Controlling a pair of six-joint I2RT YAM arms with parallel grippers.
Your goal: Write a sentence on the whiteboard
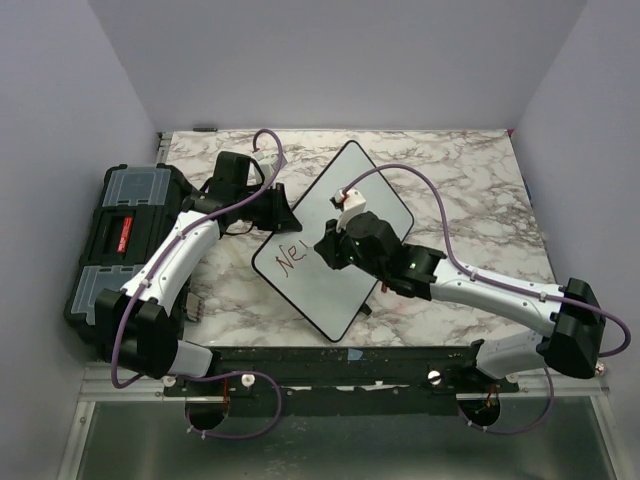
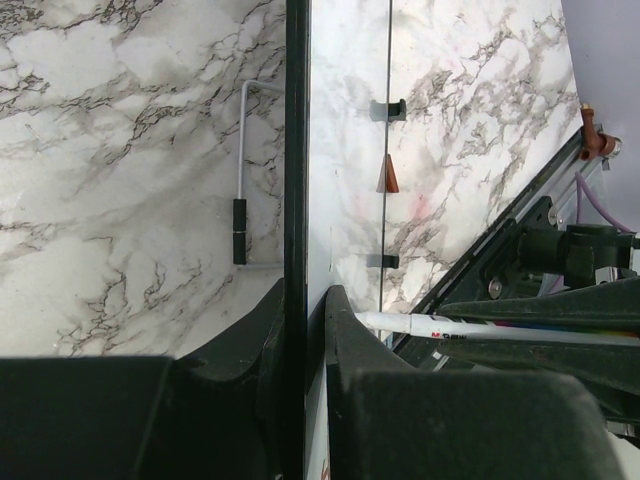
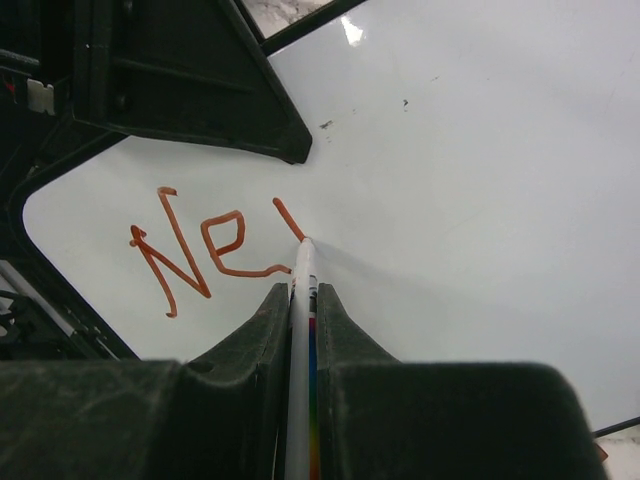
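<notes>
Whiteboard (image 1: 325, 295) sits mid-desk (image 1: 470, 180), turned cornerwise between the two arms. I see the left fingers (image 2: 255, 335) clamped on its black-framed edge, one on each side, on the side toward the toolbox (image 1: 120, 230). Right fingers (image 3: 262, 335) are closed on a white marker (image 3: 302, 290), tip touching the board near its left corner in the top view; the sentence (image 3: 200, 250) reads "Ne" in red, plus one short slanted stroke ending at the tip.
</notes>
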